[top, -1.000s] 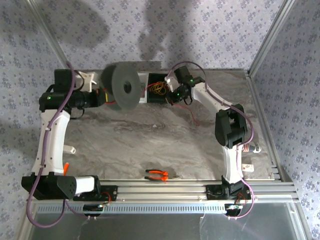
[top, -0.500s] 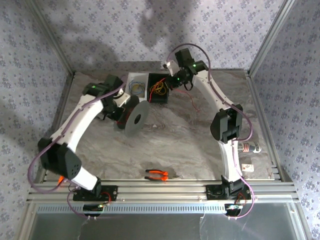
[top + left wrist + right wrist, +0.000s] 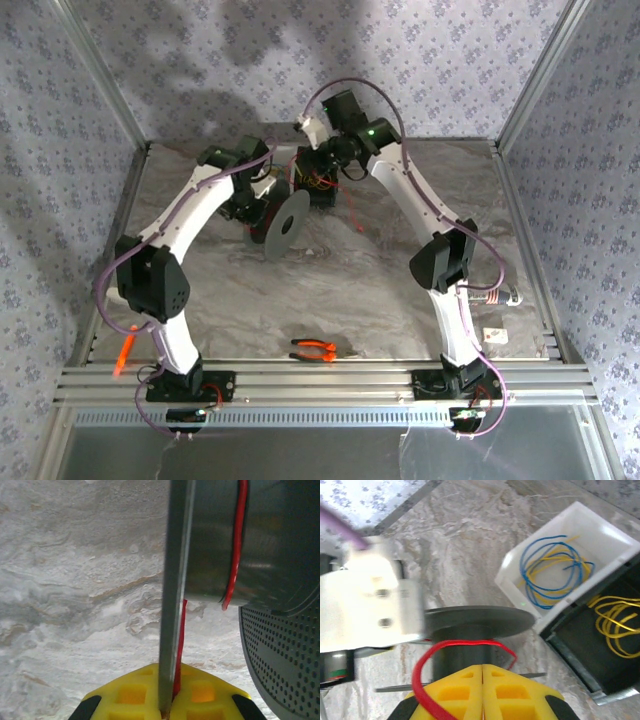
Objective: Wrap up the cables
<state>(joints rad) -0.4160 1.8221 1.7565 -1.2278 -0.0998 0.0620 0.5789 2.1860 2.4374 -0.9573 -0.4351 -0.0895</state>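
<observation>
Left gripper [image 3: 165,702] is clamped on the spool [image 3: 283,226] rim, core side-on to the right gripper [image 3: 483,690] (pads together), red wire [image 3: 465,643] draped over it.

Top external: 1 fixed camera high above and behind the near edge of the counter [image 3: 400,270], facing down and forward to the papered back wall [image 3: 300,60]; farthest of the 3 views, whole counter covered. Left wrist: very near, looking along the left jaws at the spool [image 3: 175,580] flange edge-on, counter beyond; right wrist: near, looking down past the right jaws onto the spool core, white bin [image 3: 602,532] and black bin [image 3: 590,645]. Shared by all 3 views: the spool and the marbled counter around it, at far centre from the top external camera.
</observation>
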